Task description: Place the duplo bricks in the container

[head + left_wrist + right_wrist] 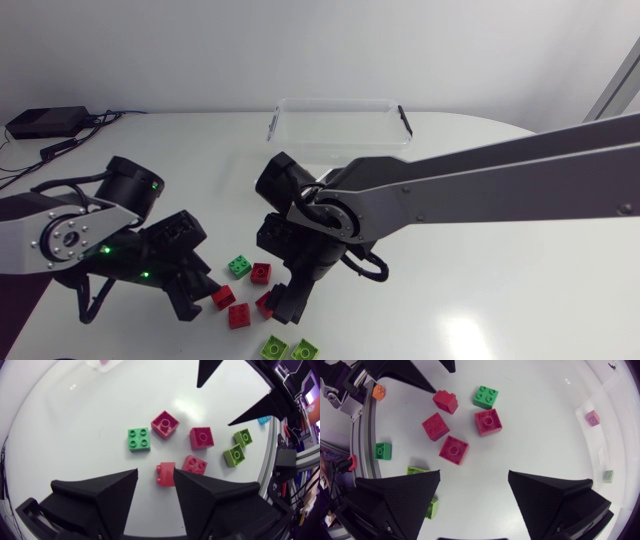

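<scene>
Duplo bricks (pixel 261 272) scattered on the desk (pixel 500 290)

Left claw (pixel 155 473) is held released, a red brick (pixel 166 474) seen between its tips. Right claw (pixel 474 474) is spread wide above the cluster. Clear container (pixel 340 101) is set behind, well apart.

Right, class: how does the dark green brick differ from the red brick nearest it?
Colour: the dark green brick is green, the red brick red. Pose: the dark green brick shows four studs on top; the red brick is flipped, showing a hollow underside with one ring. Both are square and rest on the table.
</scene>
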{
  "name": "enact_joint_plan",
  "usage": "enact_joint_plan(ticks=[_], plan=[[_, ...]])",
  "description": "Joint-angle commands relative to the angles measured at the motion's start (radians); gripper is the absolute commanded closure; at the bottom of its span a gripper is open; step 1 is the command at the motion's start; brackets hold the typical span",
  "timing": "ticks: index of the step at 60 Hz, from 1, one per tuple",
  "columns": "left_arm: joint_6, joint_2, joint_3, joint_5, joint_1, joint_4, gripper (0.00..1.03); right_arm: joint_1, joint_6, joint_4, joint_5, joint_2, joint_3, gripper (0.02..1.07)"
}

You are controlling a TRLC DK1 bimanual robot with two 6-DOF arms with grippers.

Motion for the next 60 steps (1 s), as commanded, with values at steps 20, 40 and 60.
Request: enact_joint_plan(ticks=[20, 40, 60], plan=[[0.018, 0.121, -0.069, 0.003, -0.042, 0.082, 0.23, 0.016, 0.021, -0.044, 0.003, -0.013, 0.018, 0.09], [0.019, 0.215, -0.08, -0.028, -0.044, 0.191, 0.64, 0.039, 0.03, -0.062, 0.003, -0.021, 0.021, 0.09], [0.036, 0.264, -0.118, -0.034, -0.056, 0.262, 0.77, 0.066, 0.091, -0.082, 0.003, 0.024, 0.07, 0.09]])
